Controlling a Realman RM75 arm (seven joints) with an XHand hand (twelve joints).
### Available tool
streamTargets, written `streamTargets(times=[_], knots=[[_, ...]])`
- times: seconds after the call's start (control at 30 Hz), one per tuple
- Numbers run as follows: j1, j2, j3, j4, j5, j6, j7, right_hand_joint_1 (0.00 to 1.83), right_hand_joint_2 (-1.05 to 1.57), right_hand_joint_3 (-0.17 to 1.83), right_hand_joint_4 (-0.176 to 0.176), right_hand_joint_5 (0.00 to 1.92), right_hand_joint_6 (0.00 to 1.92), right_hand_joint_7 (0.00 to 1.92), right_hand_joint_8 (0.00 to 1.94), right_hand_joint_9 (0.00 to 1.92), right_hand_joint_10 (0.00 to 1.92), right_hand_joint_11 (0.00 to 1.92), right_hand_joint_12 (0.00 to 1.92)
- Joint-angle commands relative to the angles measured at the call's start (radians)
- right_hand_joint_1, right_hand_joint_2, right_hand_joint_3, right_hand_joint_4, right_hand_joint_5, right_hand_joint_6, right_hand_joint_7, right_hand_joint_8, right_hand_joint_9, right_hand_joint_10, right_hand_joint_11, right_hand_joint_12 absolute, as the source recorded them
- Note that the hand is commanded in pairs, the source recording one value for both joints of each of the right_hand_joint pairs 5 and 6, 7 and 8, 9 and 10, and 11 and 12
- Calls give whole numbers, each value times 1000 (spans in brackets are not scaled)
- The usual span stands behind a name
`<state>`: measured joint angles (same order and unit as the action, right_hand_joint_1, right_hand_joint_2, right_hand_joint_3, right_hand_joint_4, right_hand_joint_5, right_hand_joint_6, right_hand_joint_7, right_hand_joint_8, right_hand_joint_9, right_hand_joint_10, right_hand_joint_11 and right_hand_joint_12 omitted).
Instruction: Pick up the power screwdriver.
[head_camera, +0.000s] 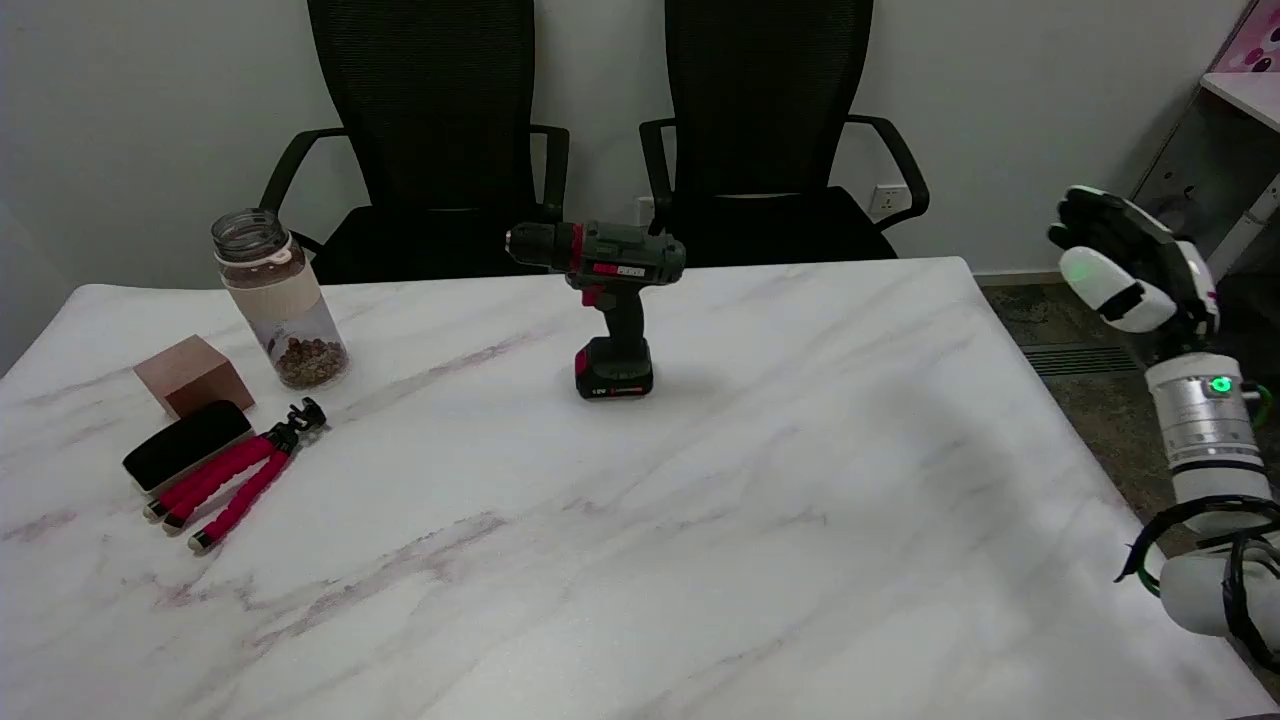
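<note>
Though near jar (281, 300), power screwdriver (612, 300) unobstructed

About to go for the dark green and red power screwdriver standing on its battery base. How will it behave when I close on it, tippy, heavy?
The dark green and red power screwdriver stands upright on a small battery base with its body overhanging, so a sideways nudge could probably topple it. It looks rigid and likely heavy for its size. The right hand hangs off the table's right edge, holding nothing.

Counter (800, 520): white marble, grey-pink veining. Power screwdriver (610, 300): dark green-grey, red accents, black battery base. Tripod (240, 485): red legs, black head. Block (192, 375): reddish brown. Case (185, 445): black. Chairs (770, 130): black. Right hand (1135, 270): black and white, green light.
</note>
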<state>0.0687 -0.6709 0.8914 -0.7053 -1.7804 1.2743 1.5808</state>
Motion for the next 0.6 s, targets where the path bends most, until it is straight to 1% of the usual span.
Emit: streamTargets(times=[0.03,0.1,0.13,0.17,0.23,0.3,0.37,0.43,0.53,0.6], knots=[[77,8,-27,-266,-338,-125,45,921,11,909,-62,478,478,478,478,398,398,439,439],[128,5,-74,-300,-417,-208,53,919,-45,950,-49,455,455,455,455,386,386,394,394],[145,1,-90,-307,-431,-220,55,917,-125,1000,-41,413,413,413,413,377,377,375,375],[170,-5,-115,-311,-440,-236,56,916,-180,1007,-30,370,370,370,370,370,370,368,368],[218,-25,-170,-312,-438,-259,56,913,-270,988,-22,288,288,288,288,359,359,353,353],[254,-50,-193,-312,-440,-292,56,912,-288,943,-19,274,274,274,274,357,357,347,347],[272,-75,-198,-305,-442,-335,56,911,-310,943,-16,263,263,263,263,354,354,334,334],[303,-107,-212,-284,-442,-377,56,911,-361,955,-11,249,249,249,249,328,328,295,295],[374,-176,-266,-195,-442,-404,56,909,-435,954,33,200,200,200,200,277,277,224,224],[423,-235,-292,-102,-442,-410,56,909,-450,937,40,188,188,188,188,264,264,210,210]])
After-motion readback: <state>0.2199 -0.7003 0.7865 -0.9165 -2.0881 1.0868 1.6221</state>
